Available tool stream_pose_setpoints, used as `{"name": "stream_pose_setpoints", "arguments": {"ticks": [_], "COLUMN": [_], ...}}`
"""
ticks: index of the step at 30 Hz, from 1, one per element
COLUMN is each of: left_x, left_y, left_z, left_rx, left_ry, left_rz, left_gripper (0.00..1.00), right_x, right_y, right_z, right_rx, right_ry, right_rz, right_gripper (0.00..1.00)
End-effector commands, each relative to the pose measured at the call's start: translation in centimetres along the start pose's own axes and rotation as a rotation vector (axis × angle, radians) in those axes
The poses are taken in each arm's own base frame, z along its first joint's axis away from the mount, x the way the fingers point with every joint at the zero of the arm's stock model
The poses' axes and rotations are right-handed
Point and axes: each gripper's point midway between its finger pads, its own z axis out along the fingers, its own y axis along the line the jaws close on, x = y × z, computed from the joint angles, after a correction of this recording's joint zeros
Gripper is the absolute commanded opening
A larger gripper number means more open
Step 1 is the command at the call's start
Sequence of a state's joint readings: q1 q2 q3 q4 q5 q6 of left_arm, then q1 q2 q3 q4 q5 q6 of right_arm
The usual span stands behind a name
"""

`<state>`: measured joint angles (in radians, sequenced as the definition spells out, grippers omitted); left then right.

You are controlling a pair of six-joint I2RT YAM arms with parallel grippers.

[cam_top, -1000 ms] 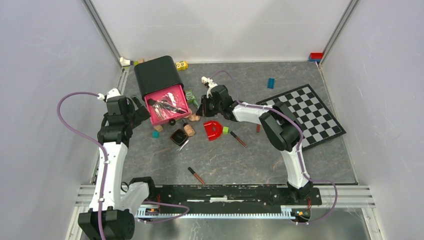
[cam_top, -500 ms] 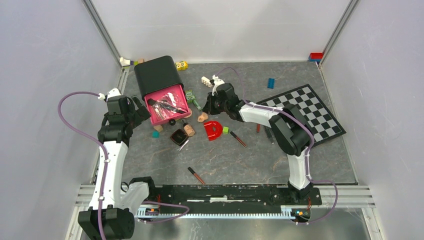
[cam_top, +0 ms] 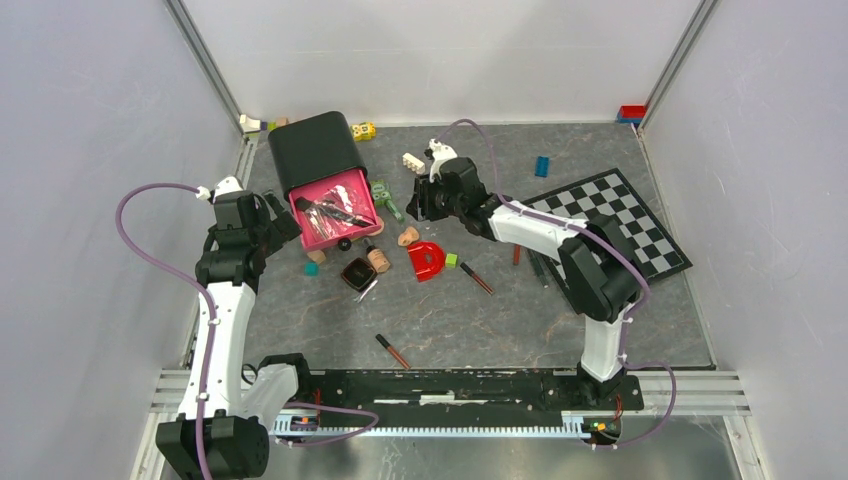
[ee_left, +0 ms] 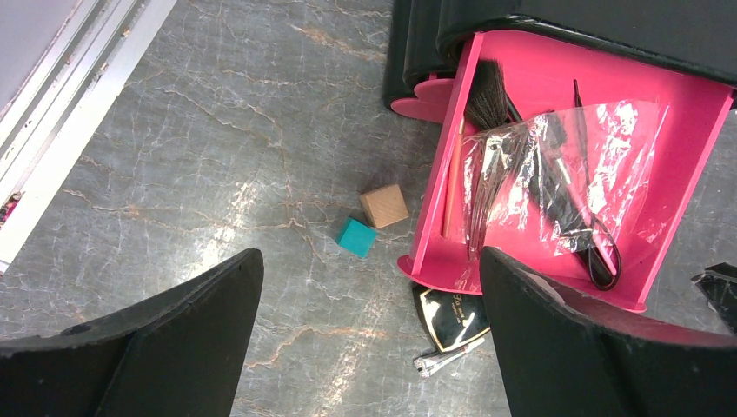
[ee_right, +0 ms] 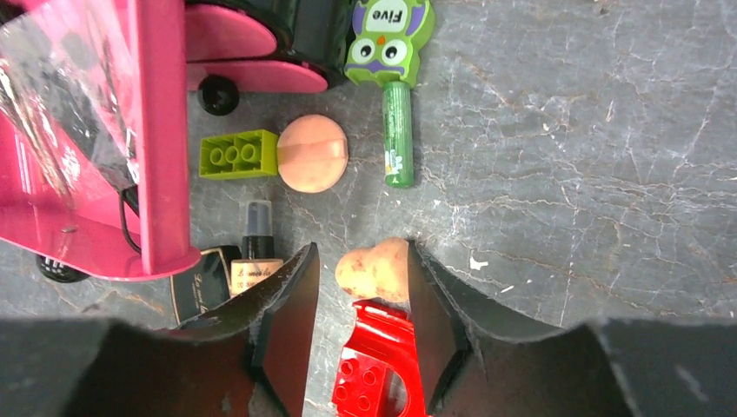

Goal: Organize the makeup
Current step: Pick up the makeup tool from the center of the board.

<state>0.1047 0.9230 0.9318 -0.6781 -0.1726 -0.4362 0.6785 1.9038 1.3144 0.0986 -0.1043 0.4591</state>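
Right arm [cam_top: 520, 222] outstretched; jaws apart above peach sponge [ee_right: 374, 269]

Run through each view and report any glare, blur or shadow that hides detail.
Top external: even light, soft shadows, no harsh glare; the slim tube is just tiny. Left wrist: glare on the clear plastic bag in the pink tray washes out its contents; the left fingers are featureless dark. Right wrist: sharp tabletop, peach sponge clear; right fingers near-black, soft-edged.

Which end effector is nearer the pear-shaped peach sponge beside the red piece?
Right. The right end effector hangs over the sponge, which shows between its fingers. The left end effector is beyond the pink drawer, on its opposite side.
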Motion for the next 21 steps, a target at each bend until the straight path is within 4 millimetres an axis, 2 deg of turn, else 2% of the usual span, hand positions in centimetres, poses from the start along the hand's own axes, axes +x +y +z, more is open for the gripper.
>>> {"name": "stream_pose_setpoints", "arguments": {"ticks": [1,8,21], "left_x": [-0.9,-0.8,-0.7], "left_y": [-0.5,-0.6,-0.6], "left_z": [-0.1,-0.1,0.1], "left_rx": [0.022,0.025,0.023], "left_ry": [-0.033,-0.029,-0.022], "left_rz": [-0.013,-0.012,-0.012], "left_gripper": [1.00,1.00,1.00], "right_x": [0.3,1.2,3.6], "right_y": [0.1,0.1,-1.1], "right_z": [0.7,2.5,4.5], "right_rx": [-0.020,-0.033,-0.014], "right_ry": [0.030,0.076,0.142], "right_rz": [-0.040,-0.053,-0.053], "right_gripper": [0.51,0.55,0.51]}}
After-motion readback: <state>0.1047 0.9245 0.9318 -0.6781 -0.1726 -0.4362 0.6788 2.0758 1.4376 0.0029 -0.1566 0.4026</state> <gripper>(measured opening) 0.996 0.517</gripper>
